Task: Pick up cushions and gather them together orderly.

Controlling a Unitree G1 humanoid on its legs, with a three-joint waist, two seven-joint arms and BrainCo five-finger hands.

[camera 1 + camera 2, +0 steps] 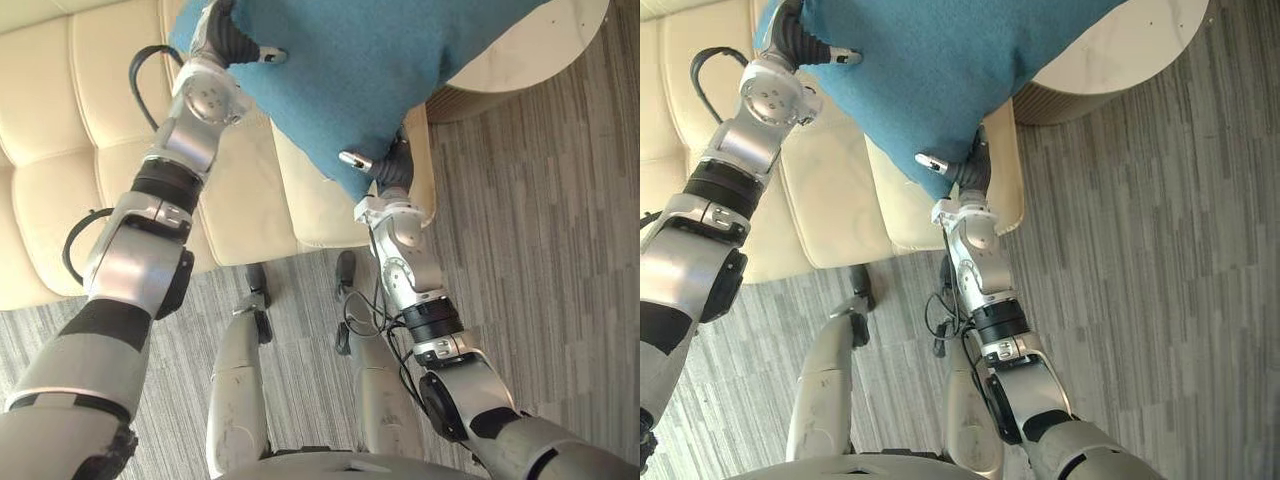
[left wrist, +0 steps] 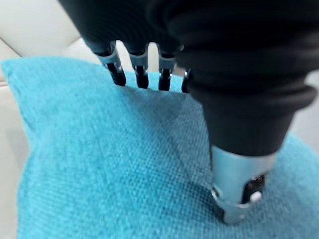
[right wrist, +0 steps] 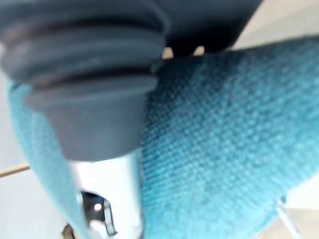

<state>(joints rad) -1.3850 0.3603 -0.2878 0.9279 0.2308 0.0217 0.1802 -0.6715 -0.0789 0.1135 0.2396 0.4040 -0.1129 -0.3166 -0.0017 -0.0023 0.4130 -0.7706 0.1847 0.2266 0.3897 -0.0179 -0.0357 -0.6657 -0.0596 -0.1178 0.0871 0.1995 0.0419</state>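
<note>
Grey streaked carpet (image 1: pixel 540 250) lies open in front of the sofa (image 1: pixel 90 90), a cream, smooth-skinned piece stitched into plump square panels. A round table (image 1: pixel 540 40) with a pale top and ribbed side stands just beside the sofa's end. The cushion (image 1: pixel 360 70), teal and coarsely woven, hangs above the sofa's front edge, one corner pointing down. The left hand (image 1: pixel 225 35) pinches its left side, dark fingertips (image 2: pixel 118 74) dug into the weave opposite the thumb. The right hand (image 1: pixel 393 170) pinches the lower corner, thumb (image 3: pixel 107 199) pressed on the cloth.
</note>
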